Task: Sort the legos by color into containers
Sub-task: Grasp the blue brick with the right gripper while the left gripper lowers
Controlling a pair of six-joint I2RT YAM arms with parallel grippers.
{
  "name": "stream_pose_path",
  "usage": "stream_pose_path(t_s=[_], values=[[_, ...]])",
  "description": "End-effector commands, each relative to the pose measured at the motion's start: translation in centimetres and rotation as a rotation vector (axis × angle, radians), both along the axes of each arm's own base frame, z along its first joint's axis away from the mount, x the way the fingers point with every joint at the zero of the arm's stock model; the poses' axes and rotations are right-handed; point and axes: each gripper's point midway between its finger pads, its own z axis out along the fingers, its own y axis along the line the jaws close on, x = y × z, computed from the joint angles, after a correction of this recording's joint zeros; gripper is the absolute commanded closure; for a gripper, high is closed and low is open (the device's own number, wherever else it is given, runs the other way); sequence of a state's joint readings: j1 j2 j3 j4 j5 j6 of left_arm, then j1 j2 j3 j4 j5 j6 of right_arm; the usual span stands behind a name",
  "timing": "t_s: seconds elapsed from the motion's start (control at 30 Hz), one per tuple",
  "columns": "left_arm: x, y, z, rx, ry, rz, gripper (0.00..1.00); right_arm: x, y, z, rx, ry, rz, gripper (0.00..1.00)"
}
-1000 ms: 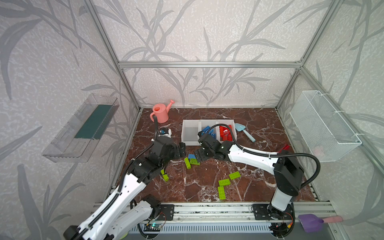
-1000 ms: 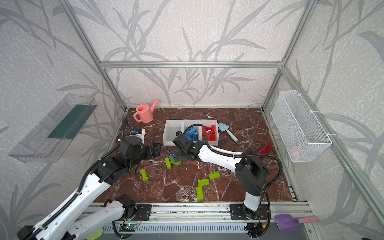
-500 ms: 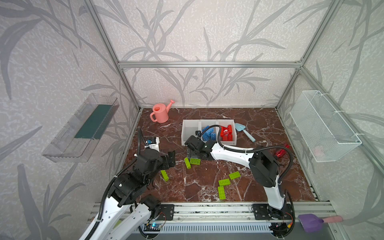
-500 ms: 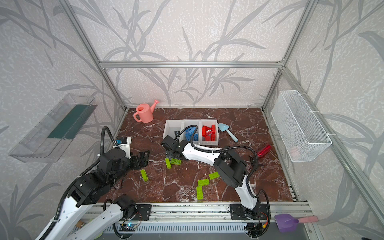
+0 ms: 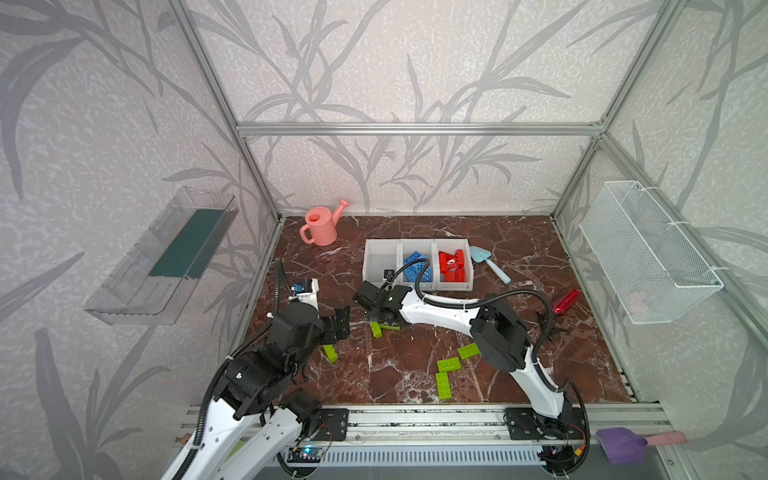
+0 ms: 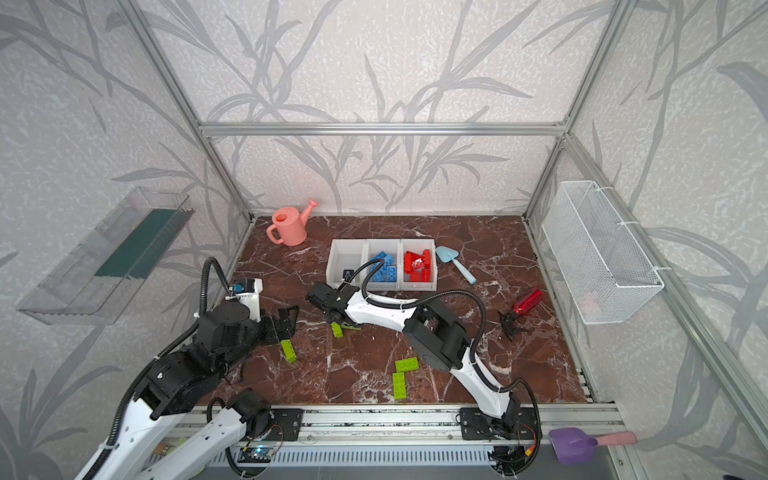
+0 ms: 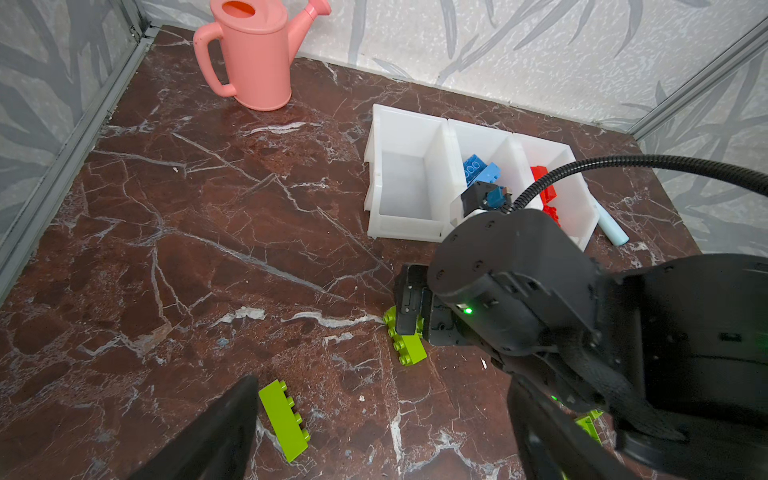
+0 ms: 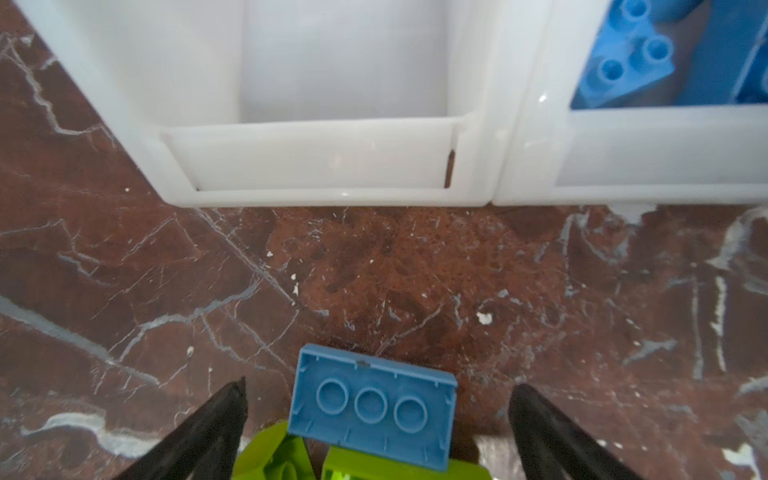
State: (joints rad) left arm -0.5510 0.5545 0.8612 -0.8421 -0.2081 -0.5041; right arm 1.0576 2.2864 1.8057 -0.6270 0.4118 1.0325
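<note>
Jaws of the right gripper stood wide and empty astride a blue lego lying on green legos just nearer than the containers, apparently ready to grasp it; left gripper hung open, empty.

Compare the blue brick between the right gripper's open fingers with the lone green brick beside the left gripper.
The blue brick shows its hollow underside; the green brick lies with studs pointing sideways. The blue brick leans on other green bricks; the green brick lies alone on the table. Both sit outside the bins, ungripped.
</note>
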Motion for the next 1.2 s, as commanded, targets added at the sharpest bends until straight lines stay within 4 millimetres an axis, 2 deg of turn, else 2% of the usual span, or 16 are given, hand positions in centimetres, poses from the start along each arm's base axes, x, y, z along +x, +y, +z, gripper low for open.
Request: stream_pose_path(t_s=[0.0, 0.2, 0.47, 0.7, 0.8, 1.17], values=[[-0.2, 0.1, -0.4, 0.013, 0.003, -0.01, 0.07, 0.2, -0.8, -0.9, -0.057, -0.001, -0.03, 0.0], [-0.2, 0.2, -0.3, 0.013, -0.001, -0.004, 0.07, 0.0, -0.9, -1.7, -0.057, 0.006, -0.03, 0.06], [-0.2, 0.2, -0.4, 0.018, 0.001, -0.002, 0.08, -0.3, -0.9, -2.0, -0.036, 0.0, 0.001, 0.31], [-0.2, 0.3, -0.5, 0.02, 0.003, 0.005, 0.07, -0.2, -1.1, -1.1, -0.044, -0.022, 0.019, 0.4], [-0.2, 0.4, -0.5, 0.023, 0.004, 0.006, 0.07, 0.2, -1.2, 0.3, -0.048, -0.055, 0.034, 0.45], [0.1, 0.0, -1.0, 0.03, 0.029, -0.002, 0.08, 2.1, -1.9, 8.9, -0.056, -0.195, 0.161, 0.45]])
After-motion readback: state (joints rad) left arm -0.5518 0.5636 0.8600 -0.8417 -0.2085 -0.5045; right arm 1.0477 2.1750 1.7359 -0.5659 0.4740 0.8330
